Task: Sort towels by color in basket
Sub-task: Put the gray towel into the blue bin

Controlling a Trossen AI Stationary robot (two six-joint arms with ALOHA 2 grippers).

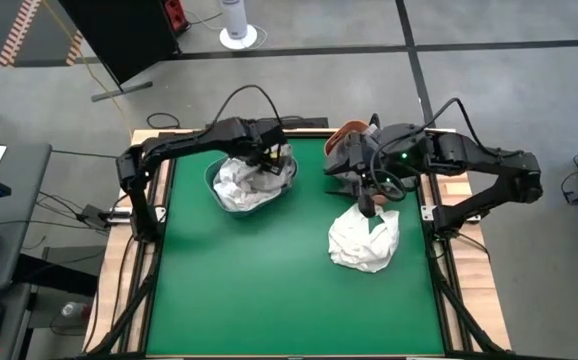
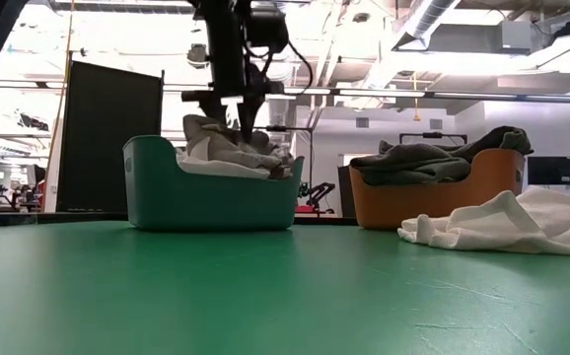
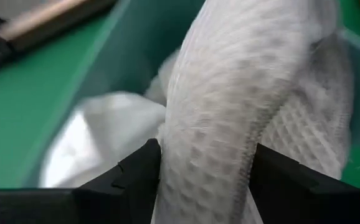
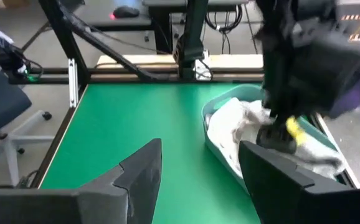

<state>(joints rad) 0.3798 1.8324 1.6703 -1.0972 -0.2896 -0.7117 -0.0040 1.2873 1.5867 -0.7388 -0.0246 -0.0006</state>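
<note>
One pale waffle towel (image 3: 230,118) lies between the left end effector's (image 3: 205,168) wide fingers (over the teal basket (image 2: 211,202)) and could snag on lifting.

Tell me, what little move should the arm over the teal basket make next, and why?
Probably lift the left pincer straight up. Its fingers stand apart around a white waffle towel that already lies in the teal basket with other pale cloths. The white towel pile on the mat waits below the open right pincer.

You have a green worktop (image 1: 269,290), a teal basket (image 2: 211,197) of white and pale grey towels (image 2: 228,148). The orange basket (image 2: 423,202) holds dark grey towels (image 2: 423,158); the loose towel (image 1: 364,240) is white.
</note>
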